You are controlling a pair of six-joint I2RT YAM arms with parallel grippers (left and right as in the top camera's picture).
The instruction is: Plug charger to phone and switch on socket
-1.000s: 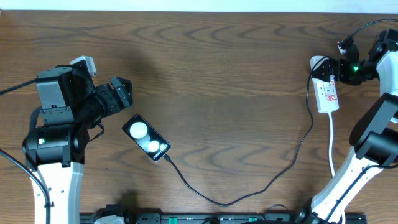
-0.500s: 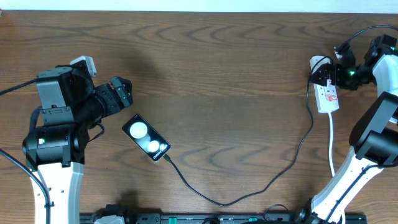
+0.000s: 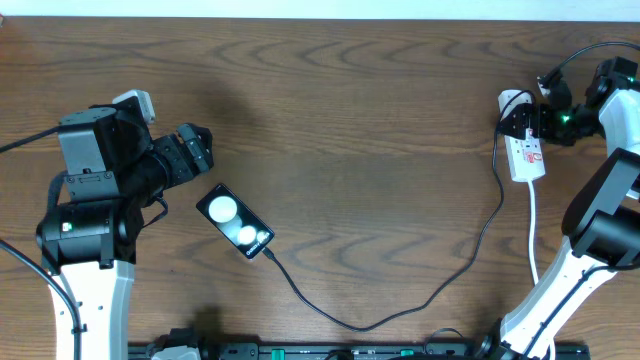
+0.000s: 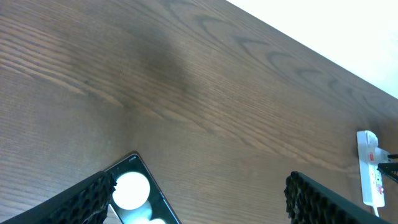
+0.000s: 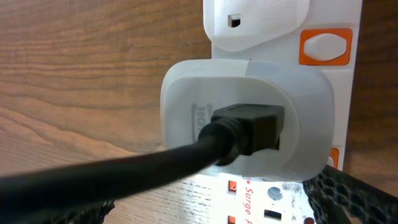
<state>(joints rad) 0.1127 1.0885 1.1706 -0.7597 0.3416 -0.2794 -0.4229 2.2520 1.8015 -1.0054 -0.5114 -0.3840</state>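
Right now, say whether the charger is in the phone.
Seemingly in: the charger ends at one end of the phone; joint too small to confirm.

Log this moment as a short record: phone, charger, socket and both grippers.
phone: flat on the table, glossy face up, near the left arm
charger: tip meets the phone's lower end and looks plugged in; other end sits in a white adapter on the socket
socket: white strip by the right arm; orange switch beside the adapter, on or off cannot be told
left gripper: open, empty, beside the phone's upper end
right gripper: open, empty, at the socket's adapter end
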